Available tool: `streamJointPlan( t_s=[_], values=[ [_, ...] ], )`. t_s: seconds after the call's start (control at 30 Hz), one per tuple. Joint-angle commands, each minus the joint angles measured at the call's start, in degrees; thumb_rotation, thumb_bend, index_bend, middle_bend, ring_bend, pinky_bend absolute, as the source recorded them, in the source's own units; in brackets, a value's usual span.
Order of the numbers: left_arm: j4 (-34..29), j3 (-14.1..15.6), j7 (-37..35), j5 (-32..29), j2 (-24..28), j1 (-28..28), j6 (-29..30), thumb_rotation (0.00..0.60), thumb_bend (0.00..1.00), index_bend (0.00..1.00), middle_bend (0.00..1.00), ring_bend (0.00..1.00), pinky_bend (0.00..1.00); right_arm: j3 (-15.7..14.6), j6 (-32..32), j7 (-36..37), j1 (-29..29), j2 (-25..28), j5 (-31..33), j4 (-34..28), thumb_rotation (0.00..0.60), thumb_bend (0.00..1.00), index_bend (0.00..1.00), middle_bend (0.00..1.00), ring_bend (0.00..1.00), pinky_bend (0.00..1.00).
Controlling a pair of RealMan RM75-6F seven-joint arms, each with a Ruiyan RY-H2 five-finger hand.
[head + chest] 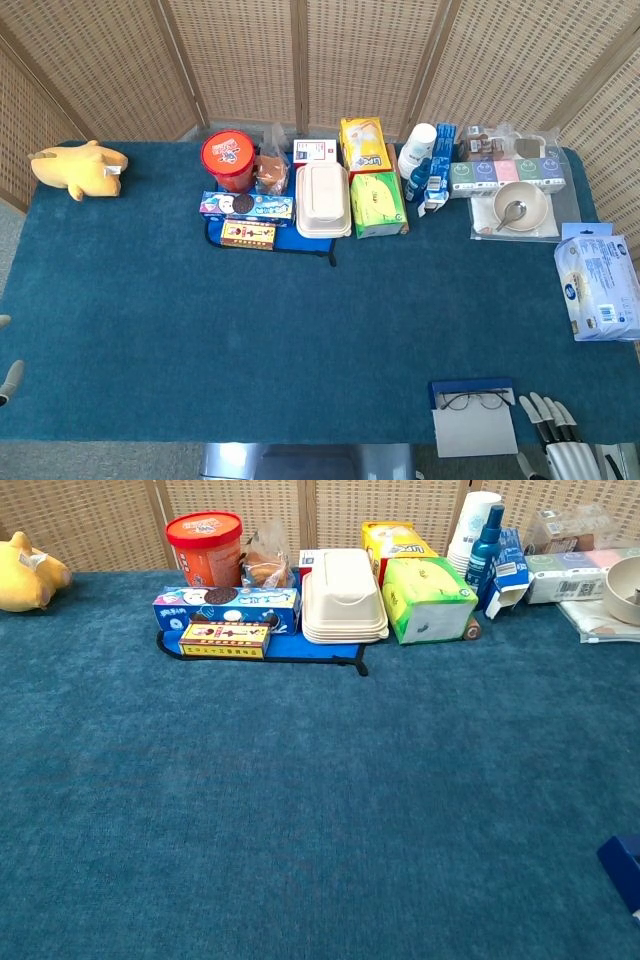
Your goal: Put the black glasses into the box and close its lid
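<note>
The black glasses (474,401) lie in an open box (474,428) with a blue rim and pale lid, at the table's near right edge. A blue corner of the box (625,862) shows at the right edge of the chest view. My right hand (556,440) sits just right of the box, low at the frame's bottom, fingers stretched out and apart, holding nothing. Only two fingertips of my left hand (8,380) show at the far left edge, so its pose is hidden.
Along the back stand a red tub (228,160), snack boxes (247,207), a white clamshell container (322,200), green and yellow boxes (376,203), cups, a bowl with a spoon (520,208). A wipes pack (598,288) lies right; a yellow plush (78,168) far left.
</note>
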Motion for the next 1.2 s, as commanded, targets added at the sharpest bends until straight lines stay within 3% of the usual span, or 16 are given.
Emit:
streamJointPlan(
  t_s=[0.03, 1.2],
  values=[
    [0.01, 0.0, -0.01, 0.01, 0.03, 0.01, 0.02, 0.6, 0.3, 0.26, 0.34, 0.22, 0.27, -0.12, -0.4, 0.01, -0.19, -0.02, -0.07, 0.15, 0.556, 0.35, 0.0, 0.0, 0.0, 0.11],
    [-0.34, -0.21, 0.24, 0.31, 0.15, -0.11, 0.09, 0.6, 0.3, 0.26, 0.34, 0.22, 0.27, -0.41, -0.33, -0.61, -0.21, -1.14, -0.38, 0.16, 0.569, 0.38, 0.0, 0.0, 0.0, 0.05]
  ],
)
